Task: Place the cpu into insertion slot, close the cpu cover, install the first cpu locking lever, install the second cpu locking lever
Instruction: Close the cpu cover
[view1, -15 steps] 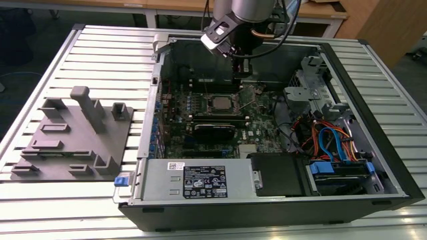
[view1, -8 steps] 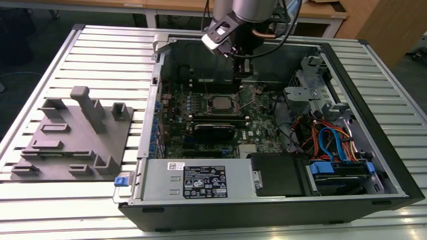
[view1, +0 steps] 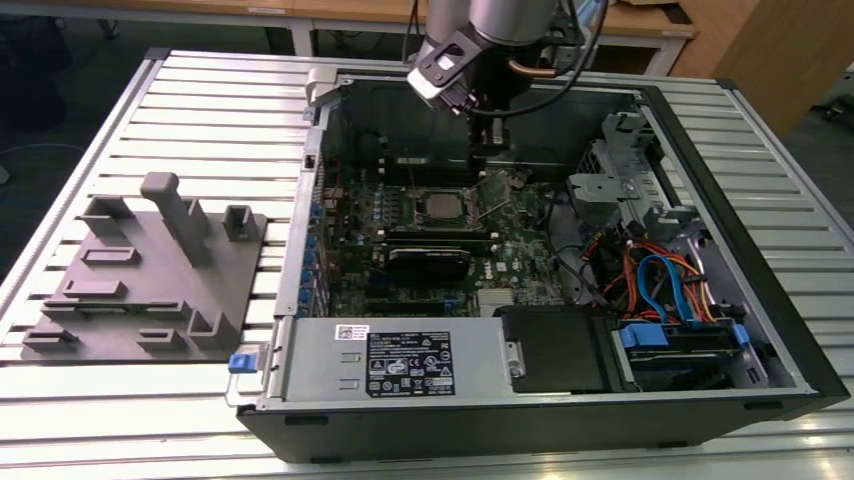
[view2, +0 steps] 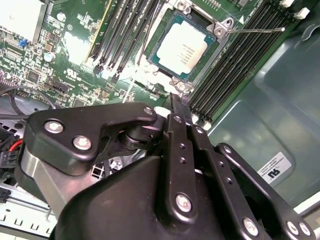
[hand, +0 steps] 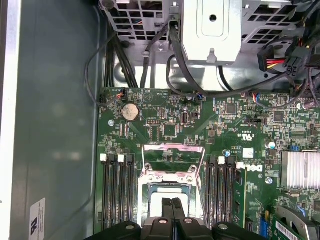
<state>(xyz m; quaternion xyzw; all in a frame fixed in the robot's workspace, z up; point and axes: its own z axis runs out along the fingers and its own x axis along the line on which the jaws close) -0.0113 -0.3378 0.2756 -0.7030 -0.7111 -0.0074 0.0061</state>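
Note:
The cpu (view2: 182, 47), a small square chip with a silvery top, lies in the insertion slot (view2: 216, 31) on the green board; in the exterior view the slot (view1: 441, 205) sits mid-board. The cpu cover (hand: 172, 160), a silvery frame with a square cut-out, stands tilted open beside the slot. A thin locking lever (view2: 255, 30) sticks out from one slot corner. My gripper (view2: 174, 100) hangs just above the slot's edge nearest the cover, fingers shut together with nothing between them, as the first wrist view confirms for the gripper (hand: 172, 204). In the exterior view the gripper (view1: 483, 160) reaches down into the case.
Long black memory slots (hand: 117, 192) flank the socket on both sides. A metal drive cage (hand: 212, 30) with cables, a finned heat sink (hand: 300, 170) and the grey power supply box (view1: 400, 365) crowd the case. A grey fixture plate (view1: 147, 270) lies at the exterior view's left.

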